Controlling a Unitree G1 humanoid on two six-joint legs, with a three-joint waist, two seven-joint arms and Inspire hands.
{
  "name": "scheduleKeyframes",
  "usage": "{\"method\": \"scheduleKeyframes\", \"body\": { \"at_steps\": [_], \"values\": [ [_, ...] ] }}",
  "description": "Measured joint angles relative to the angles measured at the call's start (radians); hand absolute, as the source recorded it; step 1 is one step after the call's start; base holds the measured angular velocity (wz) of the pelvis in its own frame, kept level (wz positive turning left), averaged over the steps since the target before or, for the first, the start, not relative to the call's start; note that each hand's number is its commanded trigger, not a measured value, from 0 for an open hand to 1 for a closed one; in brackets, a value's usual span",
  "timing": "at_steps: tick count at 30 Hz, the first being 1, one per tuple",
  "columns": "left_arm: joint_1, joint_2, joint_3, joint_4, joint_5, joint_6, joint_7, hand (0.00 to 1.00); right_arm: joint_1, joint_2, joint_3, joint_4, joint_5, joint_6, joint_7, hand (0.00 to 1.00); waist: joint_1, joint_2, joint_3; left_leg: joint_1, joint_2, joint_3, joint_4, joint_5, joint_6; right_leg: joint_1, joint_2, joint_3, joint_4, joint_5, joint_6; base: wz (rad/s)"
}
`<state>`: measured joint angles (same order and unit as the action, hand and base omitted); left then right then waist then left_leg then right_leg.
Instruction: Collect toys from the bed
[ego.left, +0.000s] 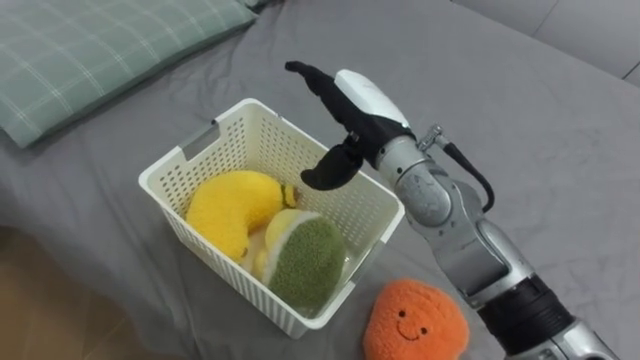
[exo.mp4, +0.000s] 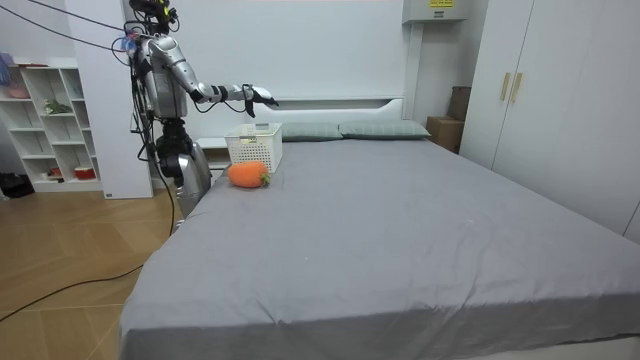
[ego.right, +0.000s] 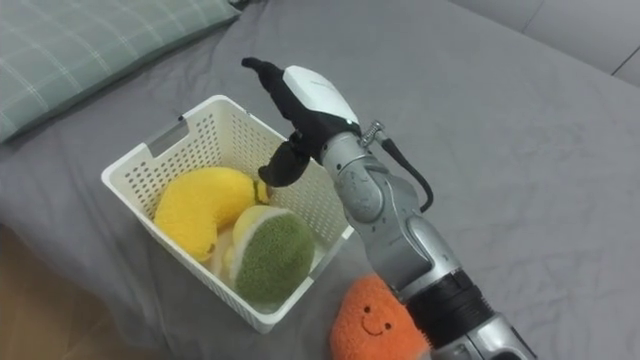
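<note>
A white slatted basket (ego.left: 175, 170) (ego.right: 135, 166) (exo.mp4: 254, 147) stands on the grey bed near its edge. Inside lie a yellow banana plush (ego.left: 233, 205) (ego.right: 198, 208) and a green-faced round plush (ego.left: 307, 256) (ego.right: 268, 257). An orange smiling plush (ego.left: 413, 320) (ego.right: 368, 322) (exo.mp4: 247, 175) rests on the sheet just beside the basket's near right corner. My right hand (ego.left: 352, 112) (ego.right: 304, 100) (exo.mp4: 257, 97) hovers open above the basket's far right rim, fingers stretched out and thumb hanging down, holding nothing.
A pale green checked pillow (ego.left: 95, 45) (ego.right: 80, 45) lies at the upper left by the basket. Grey bedding (ego.left: 520, 120) spreads wide to the right. I stand at the bed's side near the headboard, with white shelves (exo.mp4: 50, 120) behind me.
</note>
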<state>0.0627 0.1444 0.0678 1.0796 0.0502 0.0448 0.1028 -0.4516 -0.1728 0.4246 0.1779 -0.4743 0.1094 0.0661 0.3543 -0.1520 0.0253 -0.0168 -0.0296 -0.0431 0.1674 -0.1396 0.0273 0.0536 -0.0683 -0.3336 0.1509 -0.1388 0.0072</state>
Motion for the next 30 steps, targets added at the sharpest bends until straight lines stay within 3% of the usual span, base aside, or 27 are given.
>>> {"method": "scheduleKeyframes", "body": {
  "at_steps": [8, 12, 16, 19, 25, 30],
  "values": [
    [0.004, -0.003, 0.007, -0.010, 0.000, -0.001, 0.004, 0.00, 0.067, -0.027, -0.034, 0.037, 0.081, -0.046, -0.053, 0.00, -0.032, 0.001, -0.0011, 0.004, 0.000, 0.001, 0.000, 0.000, 0.000, 0.005, -0.001, -0.007, 0.000, 0.000, 0.000, 0.00],
    [0.008, -0.009, 0.010, -0.010, 0.001, -0.017, 0.018, 0.00, 0.116, -0.028, -0.117, 0.089, 0.104, -0.073, -0.079, 0.00, -0.061, 0.006, -0.0027, 0.008, 0.000, 0.007, 0.000, 0.000, 0.000, 0.007, -0.001, 0.006, 0.000, 0.000, 0.000, -0.05],
    [0.023, -0.011, 0.010, -0.010, 0.000, -0.025, 0.022, 0.00, 0.168, -0.065, -0.179, 0.089, 0.210, -0.095, -0.092, 0.00, -0.083, 0.017, -0.0091, 0.018, 0.001, 0.017, -0.003, 0.000, 0.000, 0.009, 0.001, 0.023, 0.000, 0.000, 0.000, -0.08],
    [0.034, -0.011, 0.008, -0.010, -0.001, -0.025, 0.026, 0.00, 0.202, -0.082, -0.183, 0.089, 0.277, -0.097, -0.103, 0.00, -0.105, 0.026, -0.0144, 0.032, 0.003, 0.031, -0.011, 0.000, 0.000, 0.017, 0.002, 0.031, 0.000, 0.000, 0.000, -0.10],
    [0.056, -0.009, 0.019, -0.024, -0.001, -0.029, 0.025, 0.00, 0.268, -0.081, -0.242, 0.089, 0.312, -0.103, -0.119, 0.00, -0.156, 0.029, -0.0164, 0.029, 0.003, 0.037, -0.014, -0.001, 0.002, 0.015, 0.001, 0.038, 0.003, 0.000, 0.000, -0.02],
    [0.062, -0.011, 0.040, -0.023, -0.001, -0.031, 0.024, 0.00, 0.343, -0.081, -0.278, 0.089, 0.317, -0.107, -0.141, 0.00, -0.176, 0.035, -0.0199, 0.036, 0.003, 0.048, -0.015, -0.002, 0.002, 0.013, 0.001, 0.051, 0.002, 0.001, 0.001, -0.08]
  ]
}}
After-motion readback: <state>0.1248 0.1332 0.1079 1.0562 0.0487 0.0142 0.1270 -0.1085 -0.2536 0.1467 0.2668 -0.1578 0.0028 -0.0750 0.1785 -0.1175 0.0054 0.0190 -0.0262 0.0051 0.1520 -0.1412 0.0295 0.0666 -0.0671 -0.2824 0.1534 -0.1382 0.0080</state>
